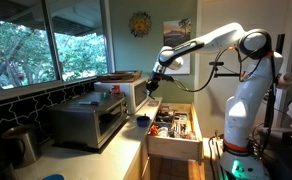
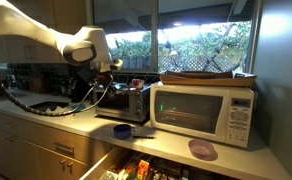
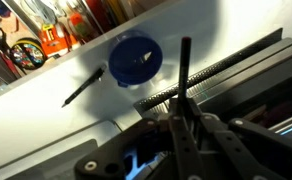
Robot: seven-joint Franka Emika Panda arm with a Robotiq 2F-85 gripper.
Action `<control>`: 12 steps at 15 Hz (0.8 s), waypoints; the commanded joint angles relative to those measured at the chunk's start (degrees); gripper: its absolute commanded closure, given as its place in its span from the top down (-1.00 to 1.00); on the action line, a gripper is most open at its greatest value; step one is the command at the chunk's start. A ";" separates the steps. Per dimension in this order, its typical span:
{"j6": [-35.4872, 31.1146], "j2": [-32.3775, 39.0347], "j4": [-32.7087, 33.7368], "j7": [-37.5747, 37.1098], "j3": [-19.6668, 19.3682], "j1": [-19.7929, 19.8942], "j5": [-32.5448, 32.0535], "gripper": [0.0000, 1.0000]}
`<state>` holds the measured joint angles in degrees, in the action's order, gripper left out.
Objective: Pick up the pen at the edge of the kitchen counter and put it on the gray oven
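My gripper (image 3: pixel 183 112) is shut on a thin dark pen (image 3: pixel 185 65) that sticks out beyond the fingertips. In the wrist view the pen hangs over the ribbed edge of the gray oven (image 3: pixel 241 75), with the pale kitchen counter (image 3: pixel 46 125) beside it. In both exterior views the gripper (image 1: pixel 154 84) (image 2: pixel 105 72) is raised above the counter (image 1: pixel 116 150) (image 2: pixel 76 125), in front of the gray oven (image 1: pixel 86 122) (image 2: pixel 121 100). The pen shows as a thin dark stick below the fingers in the first exterior view.
A blue bowl (image 3: pixel 136 58) (image 1: pixel 143 121) (image 2: pixel 124 130) sits on the counter by the oven. A second dark pen-like thing (image 3: pixel 83 88) lies next to it. A white microwave (image 2: pixel 206 110) (image 1: pixel 124 90), a purple dish (image 2: pixel 202 150) and an open, cluttered drawer (image 1: pixel 176 127) are nearby.
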<state>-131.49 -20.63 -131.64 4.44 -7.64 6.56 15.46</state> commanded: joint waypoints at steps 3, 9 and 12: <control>-5.36 0.14 -0.18 -0.13 -0.10 -2.40 2.95 -0.95; -0.60 7.93 17.42 2.09 5.96 -9.51 -1.49 -0.95; 6.32 14.51 28.18 3.84 7.27 -10.46 -3.53 -0.95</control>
<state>-131.83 -14.33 -114.76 6.17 -0.36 -3.31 13.75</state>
